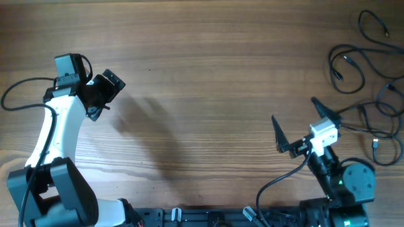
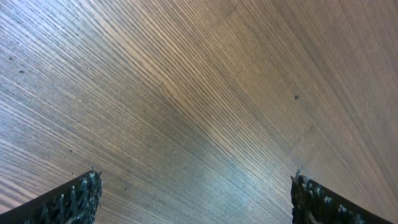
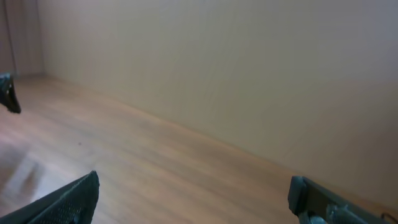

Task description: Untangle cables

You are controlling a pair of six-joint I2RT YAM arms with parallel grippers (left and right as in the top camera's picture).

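Presently, the right gripper [image 1: 293, 108] holds its jaws spread wide, gripping nothing. The left gripper [image 1: 106, 94] is likewise wide apart and empty, and its wrist view shows only bare wood between the fingers. The left gripper is over the left part of the table [image 1: 208, 69], the right gripper over its near right part. The cables [image 1: 363, 77] lie on the table's far right part as loose black loops with small plug ends. Whether the nearest strand touches the right gripper cannot be told.
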